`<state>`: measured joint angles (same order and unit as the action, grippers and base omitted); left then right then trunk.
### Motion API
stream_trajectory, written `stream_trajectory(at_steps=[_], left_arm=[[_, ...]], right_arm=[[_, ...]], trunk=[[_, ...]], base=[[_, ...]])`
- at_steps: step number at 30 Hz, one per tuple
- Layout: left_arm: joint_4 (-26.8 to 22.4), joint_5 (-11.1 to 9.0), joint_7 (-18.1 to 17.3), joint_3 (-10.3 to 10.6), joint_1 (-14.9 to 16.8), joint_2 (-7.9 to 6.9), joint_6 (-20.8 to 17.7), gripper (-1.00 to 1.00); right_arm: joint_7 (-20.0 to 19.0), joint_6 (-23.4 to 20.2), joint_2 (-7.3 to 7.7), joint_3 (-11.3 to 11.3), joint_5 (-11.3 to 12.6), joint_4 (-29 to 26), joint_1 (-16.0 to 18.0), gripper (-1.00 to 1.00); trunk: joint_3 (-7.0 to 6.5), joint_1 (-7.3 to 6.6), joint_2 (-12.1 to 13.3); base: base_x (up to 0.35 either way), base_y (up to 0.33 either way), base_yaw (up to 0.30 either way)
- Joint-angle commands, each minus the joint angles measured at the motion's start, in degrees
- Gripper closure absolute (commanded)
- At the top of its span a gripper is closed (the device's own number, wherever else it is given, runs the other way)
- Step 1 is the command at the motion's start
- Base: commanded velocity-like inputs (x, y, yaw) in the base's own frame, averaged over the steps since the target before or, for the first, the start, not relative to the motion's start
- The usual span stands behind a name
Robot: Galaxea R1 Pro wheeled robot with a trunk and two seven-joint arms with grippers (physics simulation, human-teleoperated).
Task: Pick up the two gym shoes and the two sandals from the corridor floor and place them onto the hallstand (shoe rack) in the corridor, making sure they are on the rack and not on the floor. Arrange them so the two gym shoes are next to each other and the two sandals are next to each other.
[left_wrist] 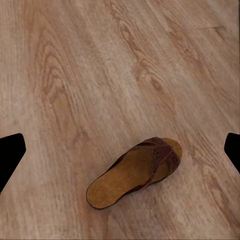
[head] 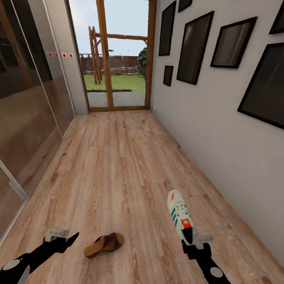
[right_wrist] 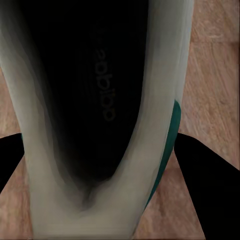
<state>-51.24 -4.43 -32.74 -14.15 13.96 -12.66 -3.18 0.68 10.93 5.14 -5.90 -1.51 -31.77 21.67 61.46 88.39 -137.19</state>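
One gym shoe (head: 180,217) in right tool (head: 193,244), sandal (head: 103,244) beside open left tool (head: 64,236)

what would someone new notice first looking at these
Likely the gym shoe gripped at its heel by the right tool, its dark opening looming in the right wrist view. Next, a sandal lying alone on the corridor floor, just beside the open left tool.

sandal (left_wrist: 136,171): single, dark brown embossed strap, tan footbed, lying flat on corridor floor (left_wrist: 100,75), toe end toward upper right of frame | floor: light brown wood planks, grain and knots visible | left gripper (left_wrist: 120,152): two dark fingertips (left_wrist: 10,152) at frame edges, spread wide, clear of sandal
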Motion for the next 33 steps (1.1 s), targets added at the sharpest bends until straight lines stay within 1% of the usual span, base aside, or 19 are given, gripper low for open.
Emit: stream_trajectory(at_steps=[1, 5, 13, 17, 27, 30, 33], left_arm=[[0.0, -0.5, -0.3, -0.1, 0.0, 0.01, -0.3, -1.0], [0.0, -0.5, -0.3, -0.1, 0.0, 0.01, -0.3, -1.0], [0.0, -0.6, -0.4, -1.4, 0.0, 0.01, -0.3, -1.0], [0.0, -0.6, -0.4, -1.5, 0.0, 0.01, -0.3, -1.0], [0.0, -0.6, -0.5, -1.6, 0.0, 0.01, -0.2, -1.0], [-0.1, -0.6, -0.4, -1.6, 0.0, 0.01, -0.2, -1.0], [-0.1, -0.6, -0.4, -1.6, 0.0, 0.01, -0.3, -1.0]], right_arm=[[0.0, 0.1, 0.04, -0.2, -0.1, 0.0, 0.0, 1.0], [0.0, 0.1, 0.0, -0.2, -0.1, 0.0, 0.0, 1.0], [-0.1, 0.1, -0.04, -0.2, -0.1, 0.1, 0.0, 1.0], [-0.1, 0.1, -0.05, -0.2, -0.1, 0.1, 0.0, 1.0], [-0.1, 0.1, -0.05, -0.2, -0.1, 0.1, 0.0, 1.0], [-0.1, 0.1, -0.03, -0.2, 0.0, 0.1, 0.0, 1.0], [-0.1, 0.1, -0.03, -0.2, 0.0, 0.1, 0.0, 1.0]], trunk=[[0.02, -0.01, 0.0], [-0.11, -0.01, 0.0], [-0.35, -0.01, 0.0], [-0.47, -0.01, 0.0], [-0.77, -0.01, 0.0], [-0.85, -0.01, 0.0], [-0.87, -0.01, 0.0]], base=[[0.125, 0.242, -0.3], [0.132, 0.27, -0.3], [0.116, 0.291, -0.3], [0.027, 0.301, -0.3], [-0.001, 0.303, -0.3], [-0.167, 0.272, -0.251], [-0.212, 0.254, -0.077]])
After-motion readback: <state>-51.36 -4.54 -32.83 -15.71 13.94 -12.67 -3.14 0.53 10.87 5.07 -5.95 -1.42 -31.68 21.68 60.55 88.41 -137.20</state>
